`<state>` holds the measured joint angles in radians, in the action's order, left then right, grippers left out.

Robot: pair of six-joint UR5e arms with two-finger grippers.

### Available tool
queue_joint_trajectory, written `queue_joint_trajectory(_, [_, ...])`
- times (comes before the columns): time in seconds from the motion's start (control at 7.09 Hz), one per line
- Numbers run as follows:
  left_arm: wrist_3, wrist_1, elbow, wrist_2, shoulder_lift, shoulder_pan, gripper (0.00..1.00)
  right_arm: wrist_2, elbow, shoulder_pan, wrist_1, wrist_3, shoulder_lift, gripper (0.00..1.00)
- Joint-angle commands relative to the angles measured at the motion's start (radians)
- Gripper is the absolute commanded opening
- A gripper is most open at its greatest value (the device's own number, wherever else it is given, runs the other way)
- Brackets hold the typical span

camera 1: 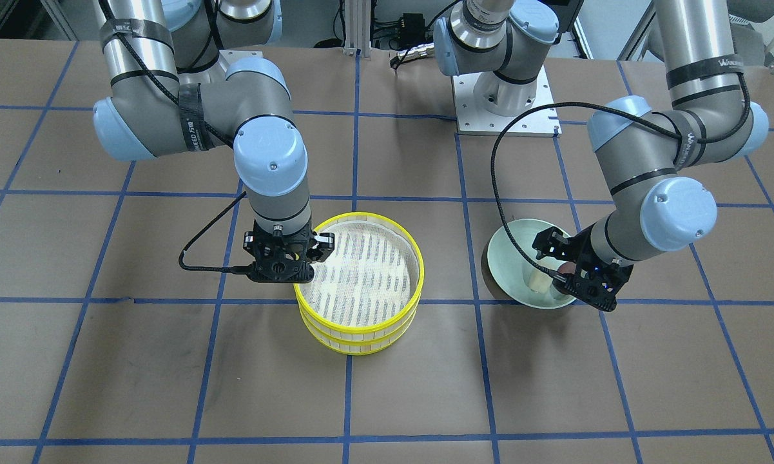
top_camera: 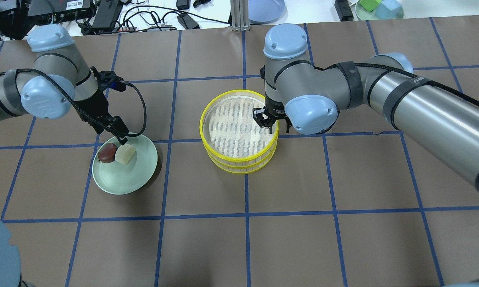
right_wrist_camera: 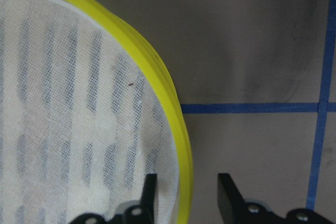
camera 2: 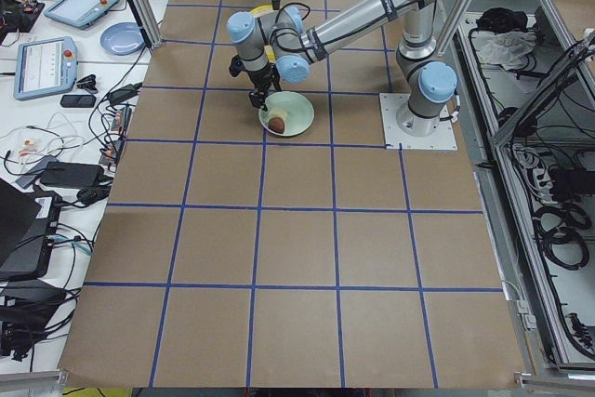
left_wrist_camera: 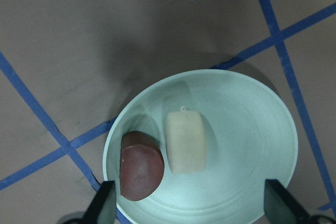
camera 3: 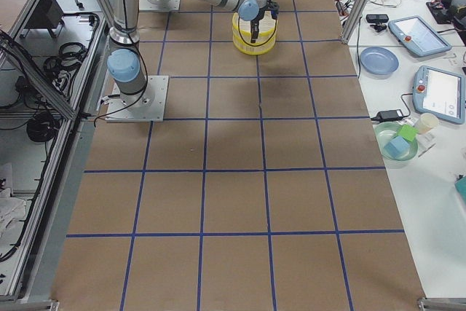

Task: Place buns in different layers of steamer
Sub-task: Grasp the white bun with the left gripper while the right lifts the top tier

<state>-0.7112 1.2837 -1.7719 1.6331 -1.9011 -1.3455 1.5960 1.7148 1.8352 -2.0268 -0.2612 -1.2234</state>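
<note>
Two steamer layers stand stacked mid-table, the top layer (top_camera: 202, 119) on the lower layer (top_camera: 239, 167), both empty as far as I can see. My right gripper (top_camera: 272, 126) is open, with one finger inside and one outside the top layer's yellow rim (right_wrist_camera: 157, 77). Gaps show on both sides of the rim in the right wrist view. The reddish-brown bun (left_wrist_camera: 140, 172) and the cream bun (left_wrist_camera: 185, 141) lie side by side on the pale green plate (left_wrist_camera: 247, 145). My left gripper (left_wrist_camera: 191, 203) is open and empty well above them.
The brown table has a blue tape grid. The plate (top_camera: 131, 179) sits left of the steamer stack with a gap between them. Off the table's far edge lie cables, a blue dish (top_camera: 266, 8) and a tray of blocks (top_camera: 379, 8).
</note>
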Motion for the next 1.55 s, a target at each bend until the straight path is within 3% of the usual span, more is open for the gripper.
queue_joint_trajectory(0.0, [0.019, -0.038, -0.001, 0.005, -0.070, -0.001, 0.99, 0.005, -0.010, -0.010, 0.009, 0.000, -0.017, 0.00])
queue_joint_trajectory(0.14, [0.028, -0.049, 0.002, 0.005, -0.084, -0.001, 0.97, 0.012, -0.012, -0.022, 0.031, 0.005, -0.068, 0.00])
queue_joint_trajectory(0.28, [0.032, -0.050, 0.006, -0.001, -0.085, -0.006, 0.93, 0.009, -0.030, -0.042, 0.131, 0.025, -0.141, 0.00])
queue_joint_trajectory(0.42, [0.042, -0.049, 0.005, -0.004, -0.091, -0.009, 0.83, 0.002, -0.059, -0.107, 0.258, 0.124, -0.203, 0.00])
queue_joint_trajectory(0.71, [0.093, -0.046, 0.000, -0.009, -0.099, -0.029, 0.75, -0.001, -0.087, -0.268, 0.400, 0.337, -0.299, 0.00])
queue_joint_trajectory(0.85, [0.093, -0.046, 0.000, -0.003, -0.104, -0.029, 0.33, 0.008, -0.096, -0.336, 0.463, 0.412, -0.324, 0.00])
queue_joint_trajectory(0.99, [0.093, -0.043, 0.000, 0.001, -0.104, -0.029, 0.00, -0.002, -0.095, -0.391, 0.477, 0.491, -0.329, 0.00])
queue_joint_trajectory(1.41, [0.110, -0.046, 0.031, -0.009, -0.069, -0.038, 0.00, -0.004, -0.092, -0.402, 0.481, 0.508, -0.331, 0.00])
